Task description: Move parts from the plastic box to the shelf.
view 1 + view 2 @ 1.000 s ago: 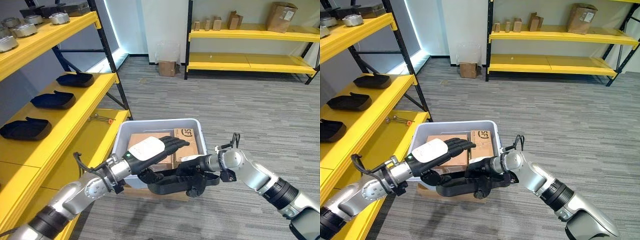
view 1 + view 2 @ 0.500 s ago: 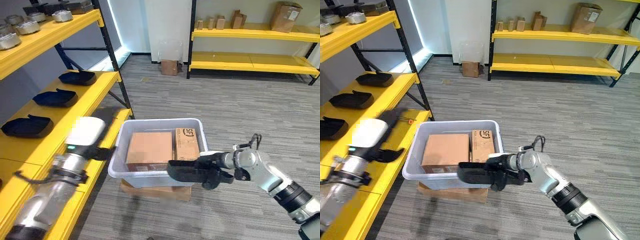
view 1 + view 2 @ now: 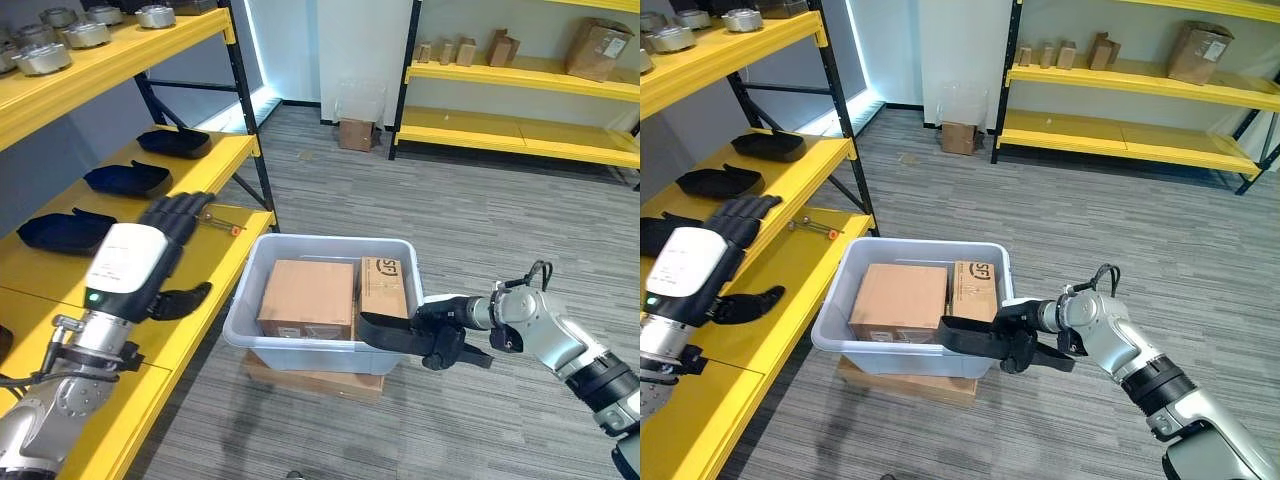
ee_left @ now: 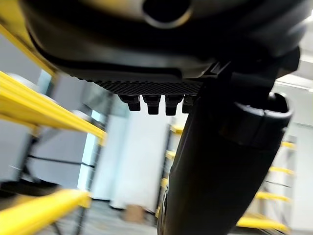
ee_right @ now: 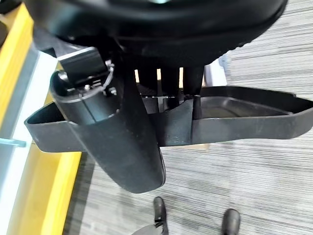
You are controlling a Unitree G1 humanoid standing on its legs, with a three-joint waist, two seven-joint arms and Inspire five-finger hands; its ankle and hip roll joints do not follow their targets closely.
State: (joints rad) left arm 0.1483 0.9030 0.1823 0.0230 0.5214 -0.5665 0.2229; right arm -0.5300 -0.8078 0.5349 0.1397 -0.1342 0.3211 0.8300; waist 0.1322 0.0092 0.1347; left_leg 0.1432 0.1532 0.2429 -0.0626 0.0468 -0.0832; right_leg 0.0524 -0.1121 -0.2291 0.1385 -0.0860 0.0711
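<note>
Big yellow shelf rack (image 3: 190,185) along the 9 o'clock side, second yellow shelving unit (image 3: 520,75) way back at 1 o'clock with small cardboard boxes (image 3: 598,45) on it. Grey striped carpet floor (image 3: 470,230) in between. Up at 11 on the near rack's top level, a row of round metal parts (image 3: 155,15). One level down, three black plastic tray-shaped parts (image 3: 125,178) lined up, well apart from each other. On the lowest level, an orange-handled tool (image 3: 220,224) lying near the edge.

Dead center: grey plastic box (image 3: 330,345) sitting on a flat piece of cardboard (image 3: 315,380) on the floor, just beside the rack. Inside, a large brown carton (image 3: 308,298) and a narrower printed carton (image 3: 383,288) side by side, touching.

At 4 o'clock, right hand (image 3: 1025,335) with fingers curled round a black plastic part (image 3: 392,335), thumb (image 5: 124,142) clamped over its rim, part held level at the box's near right corner, seemingly against the wall. Same part clear in the right wrist view (image 5: 234,120).

At 8 o'clock, left hand (image 3: 135,265) raised over the rack's lower level, fingers straight and spread, thumb out, holding nothing.
</note>
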